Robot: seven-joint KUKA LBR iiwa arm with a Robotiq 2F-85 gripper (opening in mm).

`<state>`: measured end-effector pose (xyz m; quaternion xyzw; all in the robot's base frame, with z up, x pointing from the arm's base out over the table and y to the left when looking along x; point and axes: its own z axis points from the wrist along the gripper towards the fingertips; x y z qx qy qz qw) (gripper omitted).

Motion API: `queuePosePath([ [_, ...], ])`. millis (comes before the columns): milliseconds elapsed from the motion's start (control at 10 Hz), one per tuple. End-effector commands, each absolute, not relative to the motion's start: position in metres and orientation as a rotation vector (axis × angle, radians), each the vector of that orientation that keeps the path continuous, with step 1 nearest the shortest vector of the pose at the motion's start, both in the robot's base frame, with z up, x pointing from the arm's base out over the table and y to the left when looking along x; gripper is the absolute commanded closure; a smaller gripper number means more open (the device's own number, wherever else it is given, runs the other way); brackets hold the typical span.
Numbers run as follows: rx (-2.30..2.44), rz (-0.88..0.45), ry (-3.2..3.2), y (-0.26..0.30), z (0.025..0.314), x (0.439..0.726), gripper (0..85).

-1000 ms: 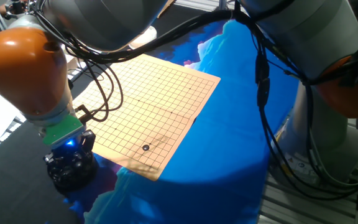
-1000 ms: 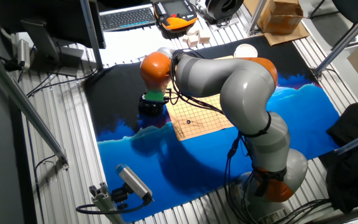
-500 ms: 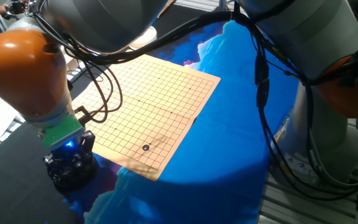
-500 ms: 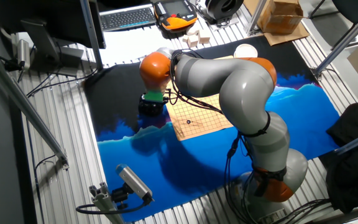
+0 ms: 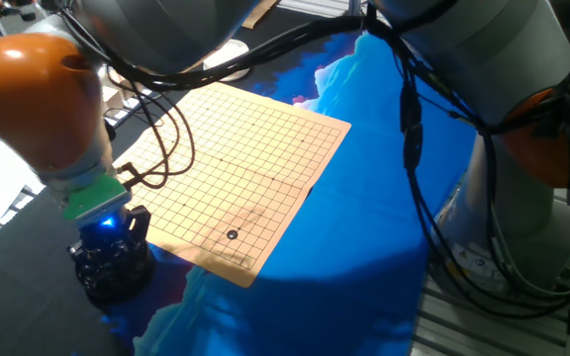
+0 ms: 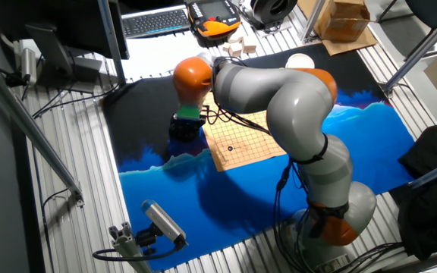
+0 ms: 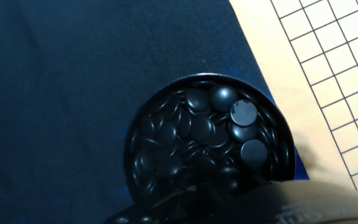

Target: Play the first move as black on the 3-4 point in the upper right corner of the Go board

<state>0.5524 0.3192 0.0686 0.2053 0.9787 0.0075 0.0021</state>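
A small black stone [image 5: 232, 234] lies on the tan Go board [image 5: 255, 148], near the board's corner closest to this camera; it also shows in the other fixed view [image 6: 231, 149]. My gripper [image 5: 113, 252] hangs straight over the round black bowl [image 5: 105, 285] beside the board's edge. Its dark fingers blend with the bowl, so their state is unclear. In the hand view the bowl [image 7: 129, 158] is full of glossy black stones [image 7: 244, 113], and the board [image 7: 328, 68] lies to its right. My fingertips do not show clearly there.
Blue cloth [image 5: 364, 198] covers the table around the board. The arm's cables [image 5: 409, 148] hang over the board's upper-left part. The arm's base [image 6: 332, 220], a white bowl [image 6: 300, 61] and a keyboard [image 6: 154, 21] show in the other fixed view.
The arm's gripper has stayed in place above the bowl. The stone on the board has not moved.
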Motion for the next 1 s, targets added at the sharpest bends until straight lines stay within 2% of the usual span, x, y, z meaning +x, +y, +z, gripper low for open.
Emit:
queuePosePath([
  [0, 0.653, 0.023, 3.079, 0.319, 0.069, 0.552, 51.0],
  [600, 0.666, 0.019, 3.057, 0.319, 0.069, 0.552, 51.0],
  [900, 0.658, 0.016, 3.042, 0.32, 0.058, 0.556, 51.0],
])
